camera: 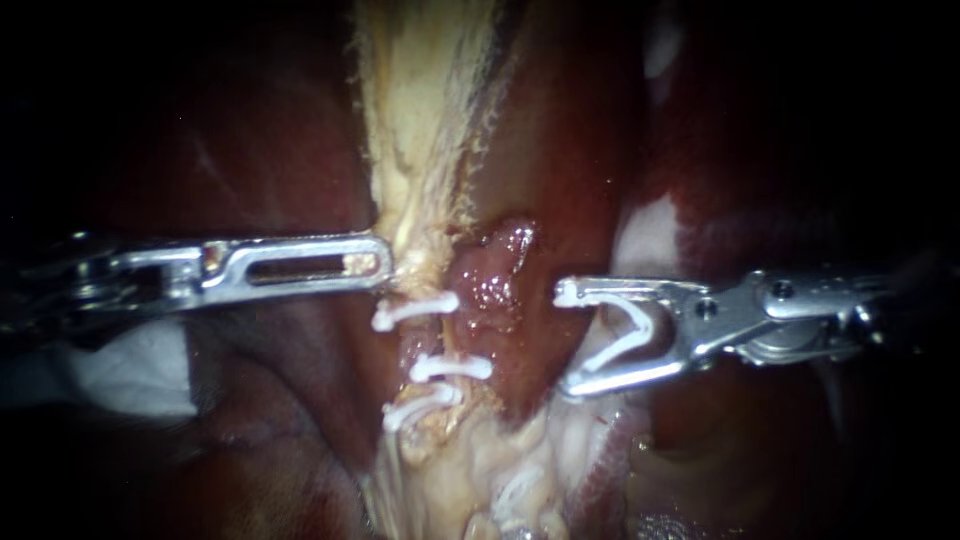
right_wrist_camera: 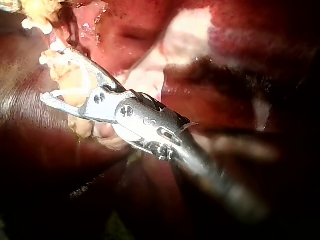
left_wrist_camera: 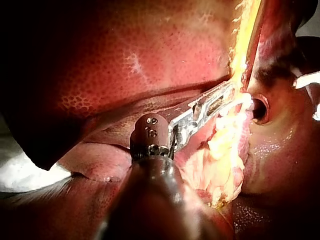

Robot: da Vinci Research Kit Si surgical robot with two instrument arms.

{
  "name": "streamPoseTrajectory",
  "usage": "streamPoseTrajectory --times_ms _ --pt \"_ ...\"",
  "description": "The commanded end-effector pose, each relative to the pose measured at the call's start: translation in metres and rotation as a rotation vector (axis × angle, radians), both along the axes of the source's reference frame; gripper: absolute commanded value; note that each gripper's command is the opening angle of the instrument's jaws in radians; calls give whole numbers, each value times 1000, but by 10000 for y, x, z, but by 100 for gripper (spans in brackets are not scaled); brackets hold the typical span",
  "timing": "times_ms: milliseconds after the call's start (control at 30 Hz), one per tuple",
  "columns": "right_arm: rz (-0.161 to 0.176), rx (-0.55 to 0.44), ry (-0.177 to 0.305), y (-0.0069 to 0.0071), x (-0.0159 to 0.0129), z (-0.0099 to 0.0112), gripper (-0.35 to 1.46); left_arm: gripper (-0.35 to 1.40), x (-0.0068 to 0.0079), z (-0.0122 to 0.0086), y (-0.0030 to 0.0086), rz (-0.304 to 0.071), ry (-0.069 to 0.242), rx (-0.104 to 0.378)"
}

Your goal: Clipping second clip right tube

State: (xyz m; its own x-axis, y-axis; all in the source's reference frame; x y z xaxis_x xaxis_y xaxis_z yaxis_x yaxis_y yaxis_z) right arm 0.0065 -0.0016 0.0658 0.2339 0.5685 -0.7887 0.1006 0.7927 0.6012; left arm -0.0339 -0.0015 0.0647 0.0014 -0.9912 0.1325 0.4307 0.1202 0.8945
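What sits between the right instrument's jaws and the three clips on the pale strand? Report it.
In the endoscope view, a wet red ridge of tissue lies between the right instrument and the clips on the pale strand; nothing else crosses there.

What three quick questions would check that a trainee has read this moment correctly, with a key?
1. True or false: the left instrument carries a clip.
2. How many closed clips sit across the pale strand between the two instruments? A one, B three, C six.
3. What sits in the end effector of the right instrument?
Key: 1 false; 2 B; 3 an open white clip.
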Motion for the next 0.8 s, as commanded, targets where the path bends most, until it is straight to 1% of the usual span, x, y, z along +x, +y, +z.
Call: streamPoseTrajectory --times_ms 33,133,333,433,467,633,800 --pt "-2 8 -2 -2 5 6 60 -35 6 -6 0 -11 -6 -2" --pt "1 21 -4 -9 22 26 60 -35 14 -18 -1 -17 -9 -1" --pt "-23 39 -30 -17 54 60 60 -35 11 -31 -5 -25 -11 0" --pt "-30 44 -37 -17 67 72 60 -35 10 -33 -6 -26 -10 0" --pt "-28 49 -39 -17 71 75 60 -35 10 -33 -6 -26 -10 0" --pt "-41 49 -42 -13 93 88 58 -35 10 -33 -7 -26 -10 0" --pt "-54 52 -47 -13 111 103 58 -35 10 -36 -8 -27 -9 0"
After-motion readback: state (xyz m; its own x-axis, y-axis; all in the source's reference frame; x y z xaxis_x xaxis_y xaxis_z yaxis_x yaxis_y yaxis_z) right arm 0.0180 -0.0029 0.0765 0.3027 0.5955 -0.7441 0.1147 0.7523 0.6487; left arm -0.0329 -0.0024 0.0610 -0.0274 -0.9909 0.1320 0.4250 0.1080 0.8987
